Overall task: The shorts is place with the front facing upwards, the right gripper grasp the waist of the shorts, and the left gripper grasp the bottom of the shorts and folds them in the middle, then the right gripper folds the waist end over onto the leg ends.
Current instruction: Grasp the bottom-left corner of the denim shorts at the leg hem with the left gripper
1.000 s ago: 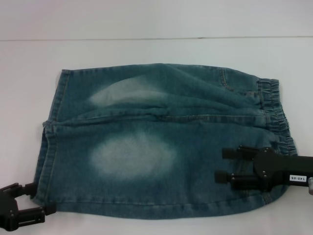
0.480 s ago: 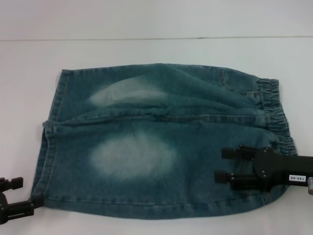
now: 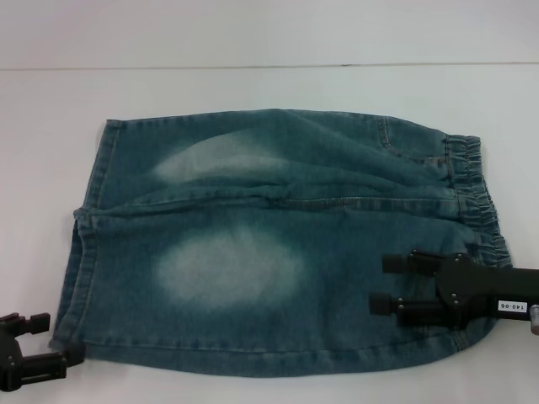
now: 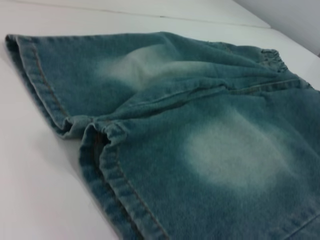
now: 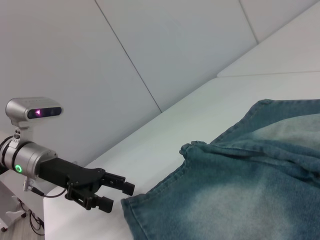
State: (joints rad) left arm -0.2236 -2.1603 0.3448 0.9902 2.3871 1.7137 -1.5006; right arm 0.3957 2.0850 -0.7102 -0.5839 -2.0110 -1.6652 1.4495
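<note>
**White counter, denim shorts spread flat, both claws at the near edge**

White counter (image 3: 253, 84) all round, plain and matte, meeting a pale panelled wall (image 5: 165, 50) at the far side. No containers anywhere in view.

Denim shorts (image 3: 278, 244) laid flat across the middle of the counter, front up, waist to the right and leg ends to the left. Blue-green wash, with two pale faded patches, one on the far leg and one on the near leg. Elastic waistband (image 3: 476, 194) gathered and rippled at the right end. Leg hems (image 4: 60, 112) stitched in tan thread, slightly parted where the two legs meet at the left.

Left claw (image 3: 52, 341) low at the near-left corner, fingers parted, just beside the near leg's hem corner. Nothing held between the fingers; from the head view, hard to say whether a fingertip touches the cloth. Seen also from the right wrist view (image 5: 117, 195), standing open just off the hem corner, on a silver arm with a green-lit ring.

Right claw (image 3: 383, 284) over the near-right part of the shorts, close to the waist end, two black fingers (image 3: 402, 263) pointing left and spread apart above the denim. No fabric pinched between them. Small white label on the black wrist body behind.
</note>
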